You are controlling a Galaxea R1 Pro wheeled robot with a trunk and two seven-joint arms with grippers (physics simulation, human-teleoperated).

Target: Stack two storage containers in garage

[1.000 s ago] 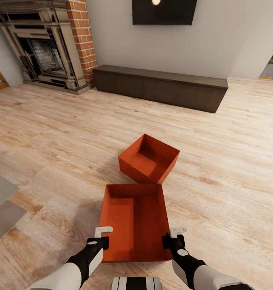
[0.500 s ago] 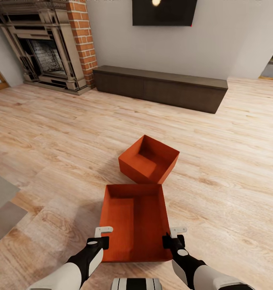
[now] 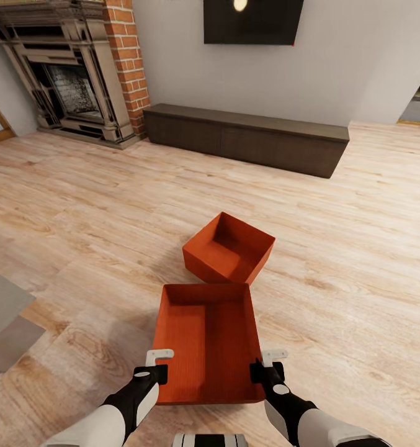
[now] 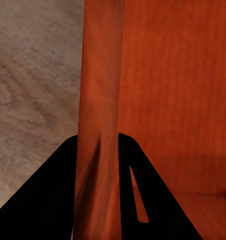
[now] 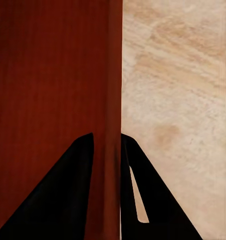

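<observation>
Orange-red, smooth-walled open bin (image 3: pixel 206 341) is held up directly ahead above the pale wood-plank floor (image 3: pixel 79 217), long axis pointing away. Left hand (image 3: pixel 152 366) and right hand (image 3: pixel 267 365) each pinch a side wall, seemingly firmly. Its twin bin (image 3: pixel 229 248) sits just beyond, skewed.

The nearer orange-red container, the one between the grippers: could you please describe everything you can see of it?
The nearer container is an orange-red, open-top rectangular bin with plain smooth walls and nothing inside. It sits level over the pale plank floor, its long axis pointing away from the robot. The left gripper pinches its left wall and the right gripper its right wall, near the robot's end. Its far edge lies close to the second container.
</observation>
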